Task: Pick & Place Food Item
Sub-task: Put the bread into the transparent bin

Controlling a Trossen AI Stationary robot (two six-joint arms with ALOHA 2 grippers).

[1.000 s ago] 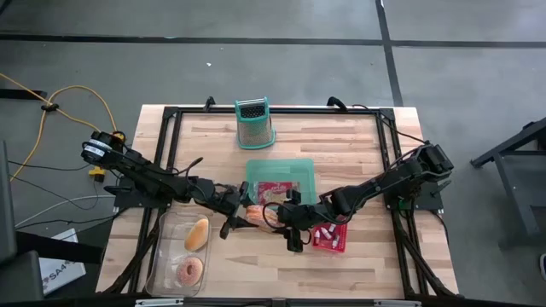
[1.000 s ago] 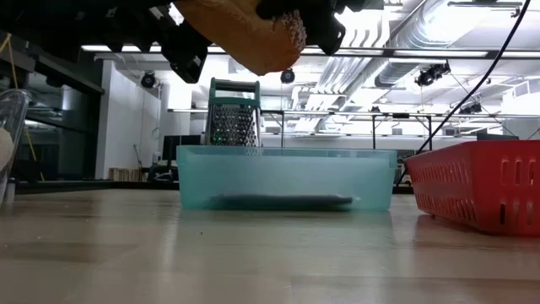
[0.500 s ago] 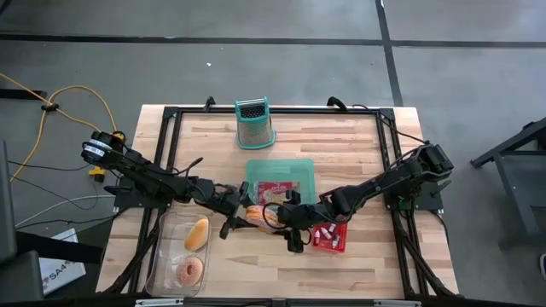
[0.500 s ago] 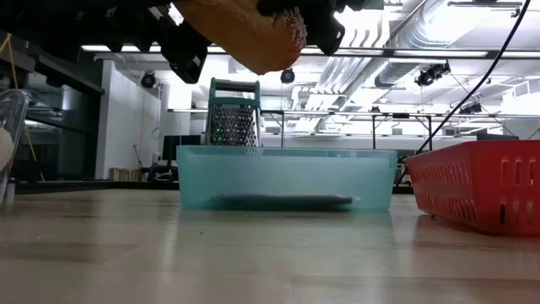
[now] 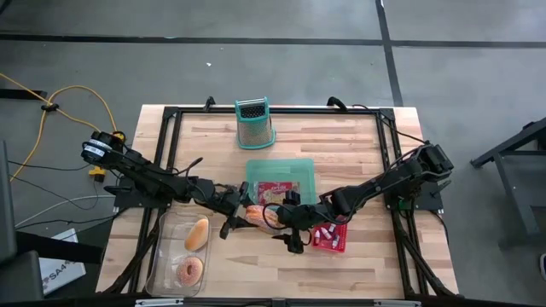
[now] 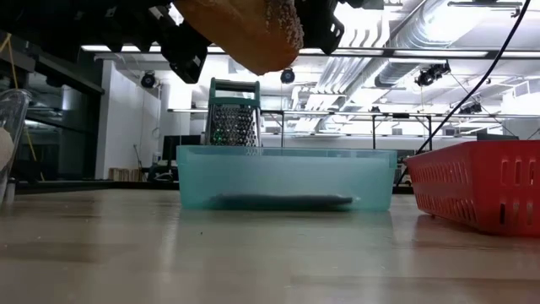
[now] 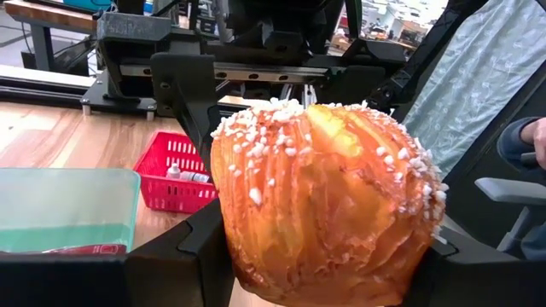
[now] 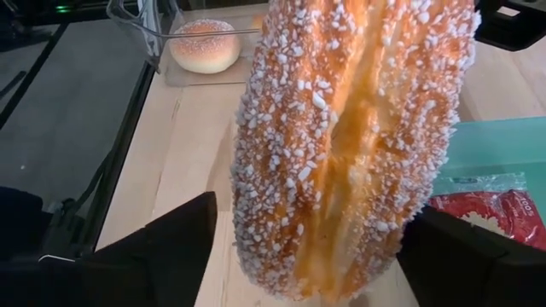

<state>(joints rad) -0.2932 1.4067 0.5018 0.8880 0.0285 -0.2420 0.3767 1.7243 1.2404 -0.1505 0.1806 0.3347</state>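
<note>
A long golden pastry strewn with pearl sugar hangs in the air over the table's middle, just in front of the teal bin. My left gripper comes from the table's left and is shut on the pastry. My right gripper comes from the right and is open. Its two fingers stand on either side of the pastry's other end, apart from it. In the low view the pastry shows high above the tabletop. My left gripper pinches the pastry's left end between its two fingers, which lie on its two opposite sides. The fingers come level from the table's left. The pastry is lifted clear of the table and sticks out toward my right gripper.
A teal bin holding a red packet stands behind the pastry. A red basket is to its right and a metal grater at the far edge. A clear tray with a bun and a doughnut lies near left. A person's hand shows beyond the table.
My right gripper has opened and let go of the pastry; its fingers now stand wider on either side of it. The pastry stays where it was, held by my left gripper.
</note>
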